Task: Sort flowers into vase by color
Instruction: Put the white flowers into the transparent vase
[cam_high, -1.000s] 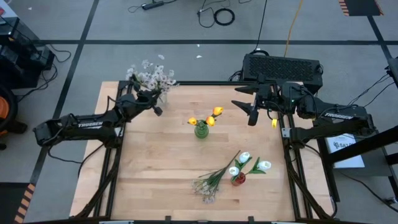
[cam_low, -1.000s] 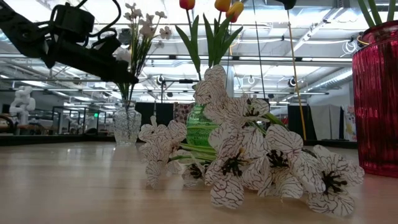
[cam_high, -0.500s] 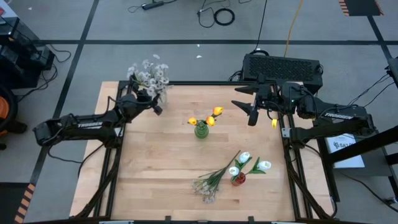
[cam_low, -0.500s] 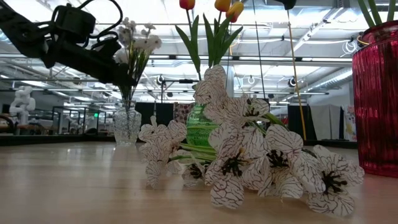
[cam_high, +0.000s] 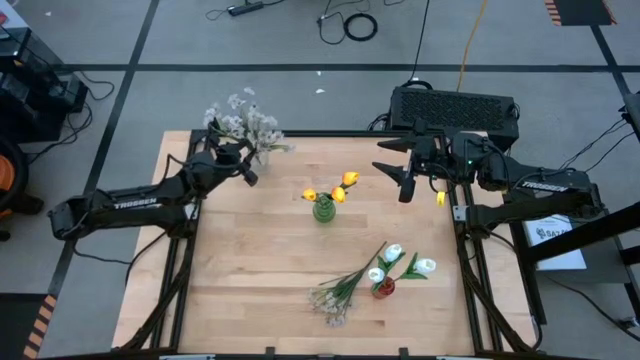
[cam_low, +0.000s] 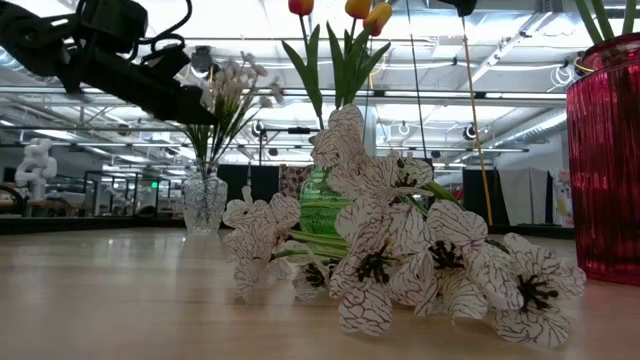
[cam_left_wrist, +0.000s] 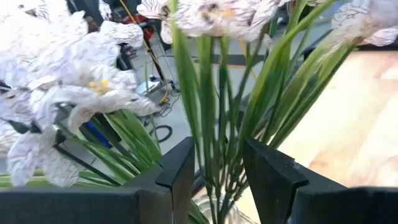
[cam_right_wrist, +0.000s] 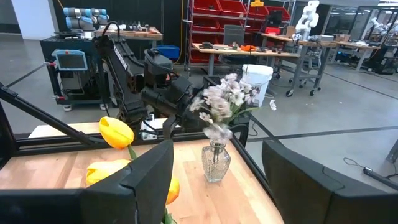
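A bushy spray of pale blossoms (cam_high: 245, 122) stands with its stems in a clear glass vase (cam_low: 204, 200) at the table's far left corner. My left gripper (cam_left_wrist: 217, 168) is open and level, one finger on either side of the green stems (cam_left_wrist: 221, 124) above the vase mouth, with a gap on both sides. Orange-yellow tulips stand in a green vase (cam_high: 323, 208) at mid-table. White tulips (cam_high: 400, 262) stand in a red vase (cam_high: 383, 287). Beside it a second pale spray (cam_high: 340, 292) lies flat on the table. My right gripper (cam_right_wrist: 217, 180) waits open above the far right.
A black case (cam_high: 455, 108) sits behind the table's far right edge. The red vase (cam_low: 605, 160) looms at the near right in the low view. Bare wood lies across the table's near left (cam_high: 240, 290).
My left arm has lifted a little beside the clear vase. The spray in that vase has swayed: its heads stood upright, tipped toward the arm, and now fan out away from it. The vase has stayed where it was.
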